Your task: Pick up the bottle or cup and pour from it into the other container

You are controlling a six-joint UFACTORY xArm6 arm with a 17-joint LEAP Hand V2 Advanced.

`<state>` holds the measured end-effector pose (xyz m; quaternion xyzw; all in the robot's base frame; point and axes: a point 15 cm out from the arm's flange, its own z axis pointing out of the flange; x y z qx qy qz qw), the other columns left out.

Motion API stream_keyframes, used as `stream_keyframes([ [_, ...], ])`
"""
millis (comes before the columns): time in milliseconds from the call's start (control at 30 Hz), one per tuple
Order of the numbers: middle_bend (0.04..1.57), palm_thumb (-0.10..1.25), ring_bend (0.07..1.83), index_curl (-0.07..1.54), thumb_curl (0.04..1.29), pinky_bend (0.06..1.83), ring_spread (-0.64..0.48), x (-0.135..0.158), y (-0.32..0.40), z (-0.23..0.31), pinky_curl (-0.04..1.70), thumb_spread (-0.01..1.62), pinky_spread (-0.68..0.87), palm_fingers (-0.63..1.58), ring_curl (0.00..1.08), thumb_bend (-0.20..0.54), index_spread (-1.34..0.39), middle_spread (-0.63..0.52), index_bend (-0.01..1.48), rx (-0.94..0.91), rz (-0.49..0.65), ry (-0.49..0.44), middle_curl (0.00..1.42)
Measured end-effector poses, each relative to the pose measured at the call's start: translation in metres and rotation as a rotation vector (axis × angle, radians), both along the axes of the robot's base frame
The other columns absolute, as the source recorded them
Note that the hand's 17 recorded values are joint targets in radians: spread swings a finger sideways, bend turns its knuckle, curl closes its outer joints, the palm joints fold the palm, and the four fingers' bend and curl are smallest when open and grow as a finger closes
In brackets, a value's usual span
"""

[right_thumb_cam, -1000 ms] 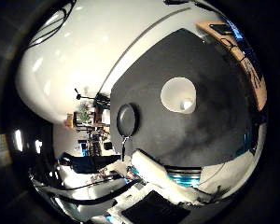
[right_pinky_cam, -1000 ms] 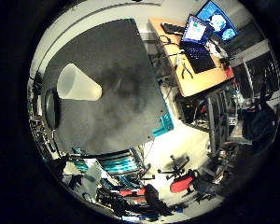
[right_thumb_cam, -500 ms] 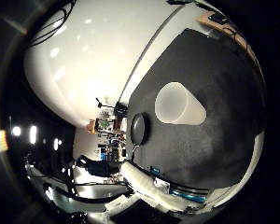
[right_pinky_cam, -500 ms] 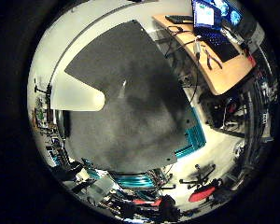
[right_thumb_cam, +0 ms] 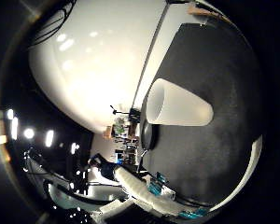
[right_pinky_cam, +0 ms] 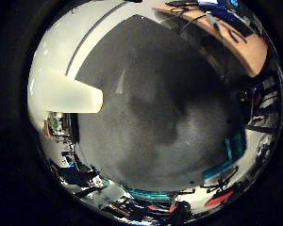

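Observation:
A white cup stands on the dark grey table top. It fills a good part of the right thumb side palm view, so it is close to the palm. The right little finger side palm view shows the cup at the table's edge by the white wall. A small black round container sits on the table right beside the cup.
A white wall runs along the table behind the cup. A wooden desk with a laptop stands beyond the table's far side. The table's teal frame shows at its edge. Room clutter lies past the black container.
Both views have shifted: the palm has come closer to the table and the cup. The cup now looks larger in both views. The cup itself has not moved.

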<state>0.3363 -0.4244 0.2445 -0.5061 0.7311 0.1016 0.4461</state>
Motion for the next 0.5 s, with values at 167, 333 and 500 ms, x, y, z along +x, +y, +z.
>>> stream_keyframes([
  [167,0.31,0.34,0.47,0.2,0.3,0.62,0.18,0.003,0.002,-0.016,0.31,0.87,0.43,0.01,0.28,-0.033,-0.18,0.2,0.13,0.04,0.003,-0.014,0.34],
  [333,0.32,0.35,0.48,0.2,0.3,0.65,0.17,0.007,0.003,-0.024,0.3,0.87,0.43,0.01,0.27,-0.033,-0.18,0.2,0.13,0.068,-0.003,-0.032,0.34],
  [500,0.36,0.36,0.55,0.2,0.3,0.66,0.16,0.018,0.002,-0.022,0.3,0.87,0.43,0.07,0.28,-0.032,-0.18,0.18,0.13,0.086,-0.016,-0.085,0.34],
])
